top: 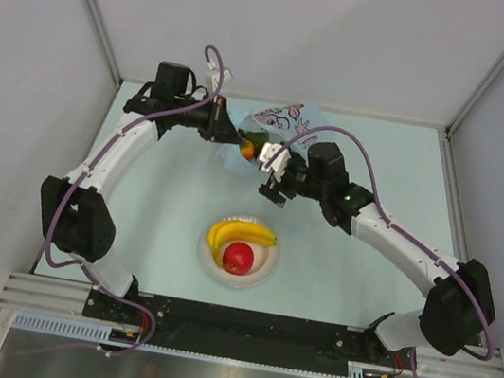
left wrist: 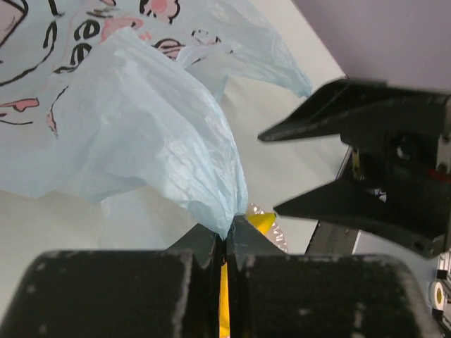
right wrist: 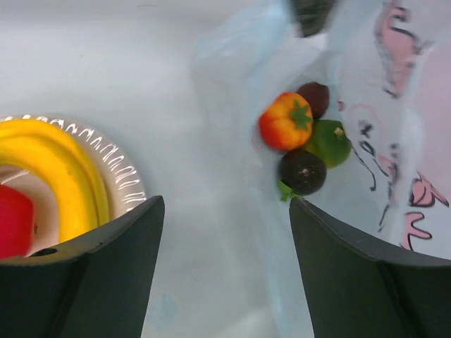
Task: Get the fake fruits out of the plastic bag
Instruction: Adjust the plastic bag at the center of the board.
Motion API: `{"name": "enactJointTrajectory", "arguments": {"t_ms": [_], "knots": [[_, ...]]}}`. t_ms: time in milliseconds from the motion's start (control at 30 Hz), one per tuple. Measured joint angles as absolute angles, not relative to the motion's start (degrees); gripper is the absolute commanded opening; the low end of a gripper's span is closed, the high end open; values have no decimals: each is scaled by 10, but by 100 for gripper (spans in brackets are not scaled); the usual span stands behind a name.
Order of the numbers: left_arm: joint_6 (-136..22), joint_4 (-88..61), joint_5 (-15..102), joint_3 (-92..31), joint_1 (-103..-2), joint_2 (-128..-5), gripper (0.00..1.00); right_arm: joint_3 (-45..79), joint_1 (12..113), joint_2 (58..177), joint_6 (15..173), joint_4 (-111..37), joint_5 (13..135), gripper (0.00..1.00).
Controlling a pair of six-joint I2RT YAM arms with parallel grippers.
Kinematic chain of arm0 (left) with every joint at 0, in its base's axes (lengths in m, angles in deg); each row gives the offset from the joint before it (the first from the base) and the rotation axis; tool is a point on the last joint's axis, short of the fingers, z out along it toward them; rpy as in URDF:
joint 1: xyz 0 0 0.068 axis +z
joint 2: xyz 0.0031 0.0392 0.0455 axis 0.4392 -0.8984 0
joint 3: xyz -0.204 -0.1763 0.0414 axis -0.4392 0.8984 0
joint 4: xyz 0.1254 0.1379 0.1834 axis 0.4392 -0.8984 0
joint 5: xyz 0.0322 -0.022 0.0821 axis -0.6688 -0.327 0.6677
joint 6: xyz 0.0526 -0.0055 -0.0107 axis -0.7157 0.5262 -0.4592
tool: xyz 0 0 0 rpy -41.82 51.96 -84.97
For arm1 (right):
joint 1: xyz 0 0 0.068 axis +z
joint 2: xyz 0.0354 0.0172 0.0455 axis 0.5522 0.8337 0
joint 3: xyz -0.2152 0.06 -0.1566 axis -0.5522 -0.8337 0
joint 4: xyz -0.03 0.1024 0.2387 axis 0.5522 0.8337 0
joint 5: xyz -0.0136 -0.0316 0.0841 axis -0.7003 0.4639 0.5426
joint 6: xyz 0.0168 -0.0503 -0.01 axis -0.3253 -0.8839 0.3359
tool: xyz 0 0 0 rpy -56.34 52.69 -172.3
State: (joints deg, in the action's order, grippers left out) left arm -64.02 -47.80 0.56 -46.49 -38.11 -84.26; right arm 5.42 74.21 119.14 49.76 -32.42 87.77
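Observation:
My left gripper (left wrist: 225, 239) (top: 227, 132) is shut on a bunched edge of the light-blue plastic bag (left wrist: 141, 120) (top: 282, 117), holding it up. Inside the bag's mouth lie an orange-red fruit (right wrist: 285, 121) (top: 249, 149), a green one (right wrist: 330, 143) and two dark purple ones (right wrist: 303, 171). My right gripper (right wrist: 225, 203) (top: 273, 178) stands open with nothing in it, just short of those fruits, between them and the plate. A yellow banana (top: 240, 235) (right wrist: 56, 169) and a red apple (top: 239, 258) (right wrist: 13, 222) rest on the white plate (top: 264, 266).
Grey walls (top: 26, 38) close the table on the left, back and right. An aluminium rail (top: 240, 326) with both arm bases runs along the near edge. The two grippers are close together beside the bag's mouth.

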Motion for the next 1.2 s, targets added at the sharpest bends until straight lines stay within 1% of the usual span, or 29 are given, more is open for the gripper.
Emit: {"name": "enactJointTrajectory", "arguments": {"t_ms": [33, 67, 167, 233, 267, 367, 533, 600, 700, 800, 833, 933, 1000, 1067, 1133, 1200], "knots": [[-644, -480, 6, -457, -381, -840, 0, 55, 736, 1190, 505, -331, 874, 67], [-649, -483, 6, -450, -381, -838, 0, 55, 727, 1190, 523, -344, 866, 58], [-659, -497, 6, -436, -381, -832, 0, 55, 701, 1199, 566, -381, 836, 45], [-664, -504, 6, -429, -381, -825, 0, 60, 686, 1221, 592, -415, 815, 42], [-669, -506, 6, -424, -381, -819, 0, 63, 679, 1237, 602, -433, 805, 38], [-678, -509, 4, -410, -381, -798, 0, 70, 675, 1311, 621, -490, 779, 31], [-691, -511, -9, -361, -381, -760, 1, 70, 700, 1407, 628, -527, 759, 29], [-705, -527, -10, -349, -381, -753, 0, 70, 714, 1429, 628, -529, 757, 29], [-738, -559, -6, -332, -381, -732, 0, 70, 729, 1432, 633, -536, 757, 31], [-763, -581, 8, -294, -381, -684, 0, 79, 736, 1435, 647, -552, 759, 43], [-766, -585, 10, -281, -381, -670, 0, 86, 736, 1438, 649, -557, 759, 53], [-769, -594, 19, -263, -380, -650, 0, 128, 731, 1466, 661, -565, 753, 66], [-770, -595, 27, -263, -380, -652, 0, 158, 728, 1487, 667, -567, 744, 67], [-776, -600, 35, -267, -380, -655, 0, 187, 724, 1512, 675, -567, 737, 72], [-781, -605, 39, -280, -380, -664, 0, 207, 718, 1531, 682, -565, 733, 75], [-784, -605, 40, -294, -380, -674, 0, 231, 714, 1552, 684, -555, 731, 76]]}}
